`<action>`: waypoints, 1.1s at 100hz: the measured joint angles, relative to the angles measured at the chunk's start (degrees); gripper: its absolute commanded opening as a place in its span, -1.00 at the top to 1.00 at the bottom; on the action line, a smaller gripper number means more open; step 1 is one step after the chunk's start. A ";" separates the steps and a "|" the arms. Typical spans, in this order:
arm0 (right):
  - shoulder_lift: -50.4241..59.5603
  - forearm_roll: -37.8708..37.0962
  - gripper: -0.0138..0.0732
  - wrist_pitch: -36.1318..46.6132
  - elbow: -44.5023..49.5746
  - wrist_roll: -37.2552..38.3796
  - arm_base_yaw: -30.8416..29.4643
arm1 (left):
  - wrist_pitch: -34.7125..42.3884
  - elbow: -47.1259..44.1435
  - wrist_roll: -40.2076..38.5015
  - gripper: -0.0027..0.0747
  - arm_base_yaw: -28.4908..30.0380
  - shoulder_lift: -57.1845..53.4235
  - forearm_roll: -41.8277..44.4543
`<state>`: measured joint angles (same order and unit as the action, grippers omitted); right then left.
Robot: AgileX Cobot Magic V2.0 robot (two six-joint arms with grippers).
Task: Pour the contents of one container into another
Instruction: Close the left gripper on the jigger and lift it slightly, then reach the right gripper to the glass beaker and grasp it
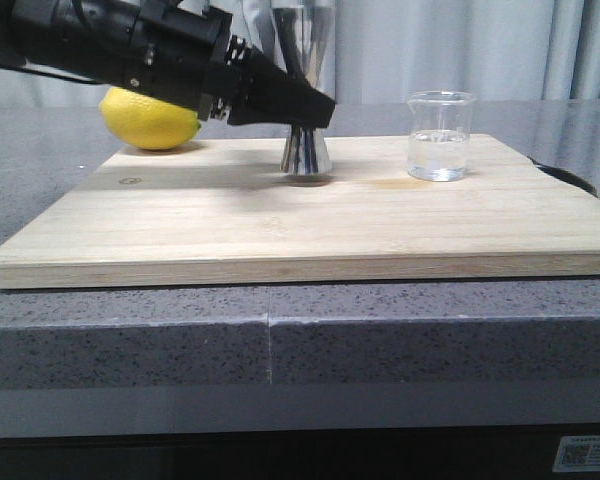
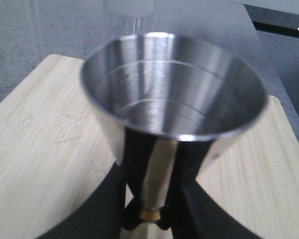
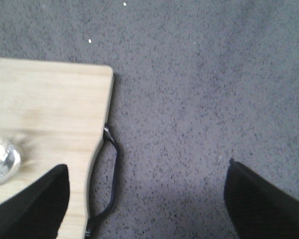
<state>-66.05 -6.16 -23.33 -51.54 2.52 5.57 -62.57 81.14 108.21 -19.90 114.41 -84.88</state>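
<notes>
Broadly, the speckled grey stone table [image 1: 130, 330] fills the lower half of the front frame and carries the pale rectangular bamboo cutting board [image 1: 230, 225] across its middle. On the board, just right of frame centre, stands the tall shiny steel hourglass jigger with a gold waist band [image 1: 305, 150]; the left arm's black fingers [image 1: 305, 108] reach in from the upper left and sit closed around its narrow waist, as the left wrist view shows them flanking the stem [image 2: 152, 199]. A yellow lemon [image 1: 150, 120] lies on the board's back corner at upper left. The small clear glass beaker with a spout [image 1: 440, 137], holding a little clear liquid, stands upright at right of centre, well apart from the jigger. The right arm's fingers [image 3: 144, 199] hang wide apart and empty over the table beyond the board's corner, the beaker only at the left edge of that view.

Judging by this, the step is lifting the jigger: raise it upright off the board, while the right arm shifts over the beaker before closing low on its wall.
</notes>
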 measured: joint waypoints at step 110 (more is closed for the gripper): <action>-1.99 -0.61 -0.63 43.70 25.81 -0.15 13.41 | -4.33 7.04 -6.93 0.82 1.44 -0.80 7.60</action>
<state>-68.04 -6.77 20.37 -25.73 2.37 18.97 -66.90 88.19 101.28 -18.47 113.62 -77.29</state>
